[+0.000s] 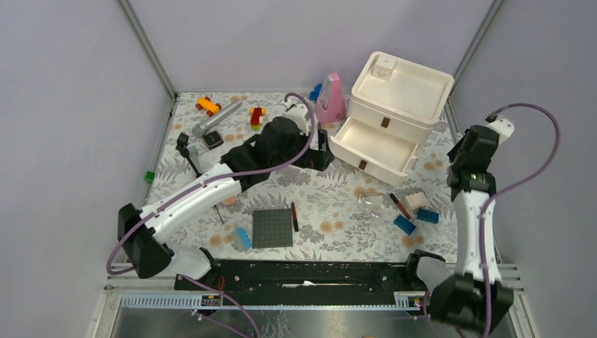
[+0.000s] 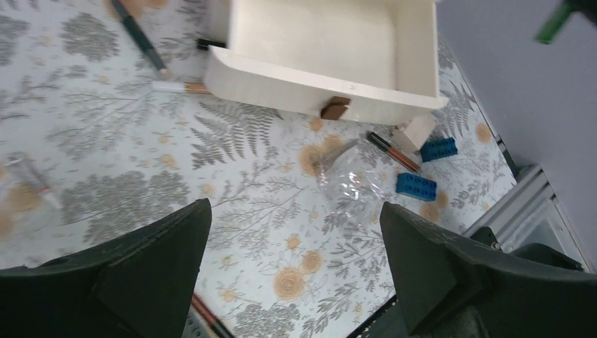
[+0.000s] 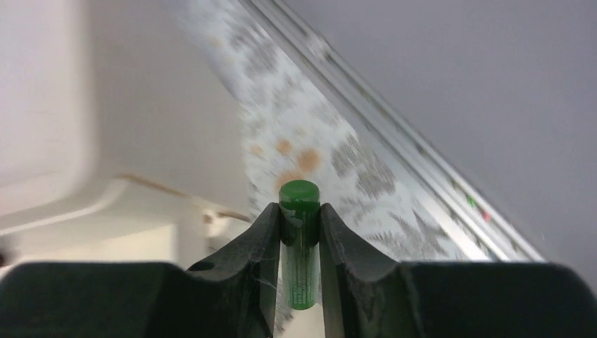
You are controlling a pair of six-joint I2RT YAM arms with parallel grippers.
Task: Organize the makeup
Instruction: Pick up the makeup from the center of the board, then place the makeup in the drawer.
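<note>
My right gripper (image 3: 299, 215) is shut on a small green tube (image 3: 299, 201), held above the table's right edge beside the white organiser (image 3: 42, 105). The right arm's wrist (image 1: 473, 151) hides those fingers from above. My left gripper (image 2: 295, 206) hangs open over the floral cloth in front of the organiser's open drawer (image 2: 317, 91), with nothing between its fingers. A red-and-black stick (image 2: 394, 151) and a beige sponge block (image 2: 417, 132) lie to the right of the drawer. A black brush (image 2: 141, 39) and a pale stick (image 2: 179, 87) lie at its left. Another red-and-black stick (image 1: 294, 217) rests by the grey plate.
Two blue bricks (image 1: 405, 224) (image 1: 427, 216) and a clear wrapper (image 1: 369, 201) lie near the sponge. The grey studded plate (image 1: 272, 228) sits near the front. A pink item (image 1: 331, 98), toy bricks (image 1: 208, 105) and a black mini tripod (image 1: 186, 151) stand at the back left.
</note>
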